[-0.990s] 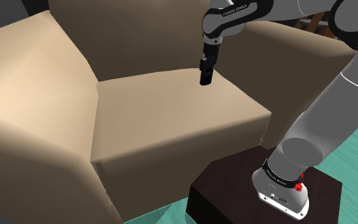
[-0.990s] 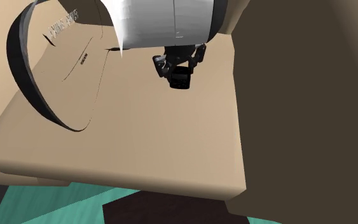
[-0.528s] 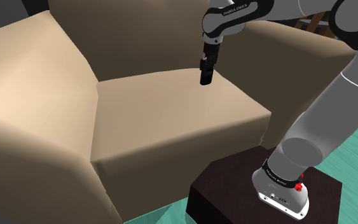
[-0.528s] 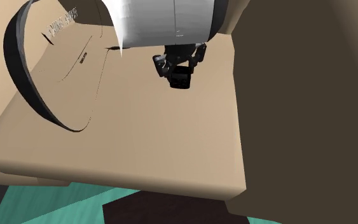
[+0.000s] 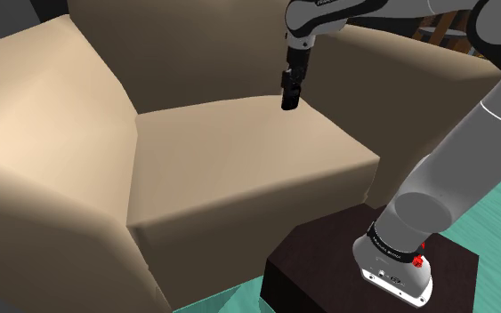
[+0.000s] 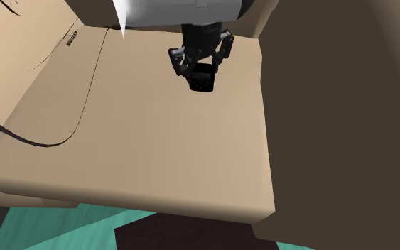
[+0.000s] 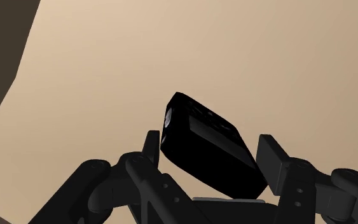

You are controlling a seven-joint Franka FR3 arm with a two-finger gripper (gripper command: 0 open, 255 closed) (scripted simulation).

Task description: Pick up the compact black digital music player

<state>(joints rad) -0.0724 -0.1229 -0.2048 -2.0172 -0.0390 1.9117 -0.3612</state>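
The small black music player (image 5: 289, 103) hangs in the air just above the back of the tan armchair seat (image 5: 239, 169). My gripper (image 5: 290, 96) points straight down and is shut on it. From the second exterior view, the player (image 6: 201, 81) sits between the two black fingers (image 6: 177, 65), clear of the cushion (image 6: 141, 142). In the wrist view the player (image 7: 209, 146) is tilted, its rounded corner sticking out past the fingertips (image 7: 271, 156), with the tan cushion (image 7: 234, 51) behind it.
The armchair's backrest (image 5: 177, 44) rises right behind the gripper, with wide armrests on either side (image 5: 35, 107) (image 5: 399, 98). My dark stand (image 5: 328, 267) is at the chair's front corner on a teal floor (image 5: 497, 204).
The gripper has risen a little with the player held in it, lifting it farther off the seat. The arm's upper links have moved up and partly out of the second exterior view.
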